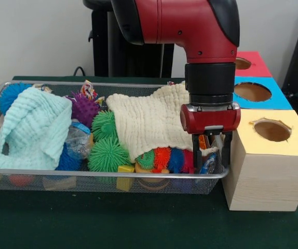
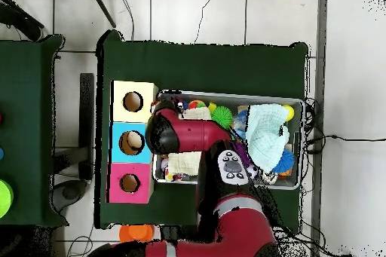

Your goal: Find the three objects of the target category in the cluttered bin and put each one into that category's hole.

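The claw hangs low in the tray's end by the wooden boxes, prongs pointing down. I'd say it is open around something orange and clear with a touch of blue, perhaps a crushed bottle, though I can't be sure. Just beside it sits the yellow-topped box with its round hole. Behind the claw a cream cloth covers much of the clutter, which is why searching is needed. Well off to its side, another clear bottle peeks from under the mint cloth.
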Robot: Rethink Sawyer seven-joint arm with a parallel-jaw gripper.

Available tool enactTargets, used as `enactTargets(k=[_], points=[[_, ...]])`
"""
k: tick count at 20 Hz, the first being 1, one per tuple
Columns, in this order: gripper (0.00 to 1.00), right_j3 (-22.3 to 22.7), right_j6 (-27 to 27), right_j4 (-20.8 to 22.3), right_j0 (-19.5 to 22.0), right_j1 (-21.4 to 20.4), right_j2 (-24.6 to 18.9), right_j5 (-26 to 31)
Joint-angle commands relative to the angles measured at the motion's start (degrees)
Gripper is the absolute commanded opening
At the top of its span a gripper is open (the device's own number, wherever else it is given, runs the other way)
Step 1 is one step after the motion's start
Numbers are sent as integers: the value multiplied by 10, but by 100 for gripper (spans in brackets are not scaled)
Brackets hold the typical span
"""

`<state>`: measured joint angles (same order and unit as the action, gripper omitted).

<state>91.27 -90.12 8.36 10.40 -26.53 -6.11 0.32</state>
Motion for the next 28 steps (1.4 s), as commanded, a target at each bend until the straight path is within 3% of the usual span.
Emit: enactTargets(k=[1,28], points=[[100,-46,-59,9,-9,41,-7,15],[100,-63,-45,4,-33,35,39,126]])
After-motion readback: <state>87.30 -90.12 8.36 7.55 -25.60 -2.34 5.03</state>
